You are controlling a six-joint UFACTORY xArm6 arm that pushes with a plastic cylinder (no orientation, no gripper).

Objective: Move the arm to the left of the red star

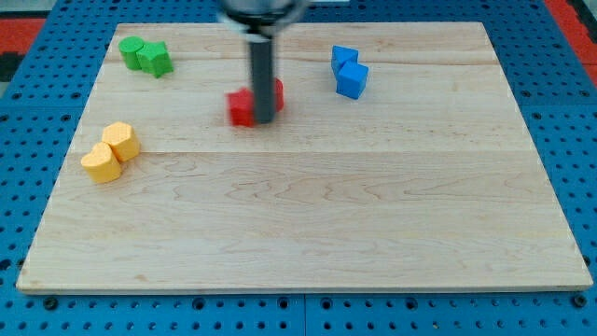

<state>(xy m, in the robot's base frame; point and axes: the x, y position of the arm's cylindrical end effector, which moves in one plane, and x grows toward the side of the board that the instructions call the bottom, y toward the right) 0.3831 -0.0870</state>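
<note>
Pale wood makes up the board [308, 224], which sits on a blue pegboard [37, 56]. My tip [264, 121] is blurred and rests between two red blocks near the top middle: one red block [242, 107] just to the view's left, another red piece [278, 91] showing at the rod's right. Which of them is the star I cannot tell. The rod carries no pincer, so nothing is grasped. Green blocks [145, 55] crowd the top-left corner, yellow blocks [110, 151] hug the left edge, blue blocks [349, 71] sit upper right. The board's lower half lies open
</note>
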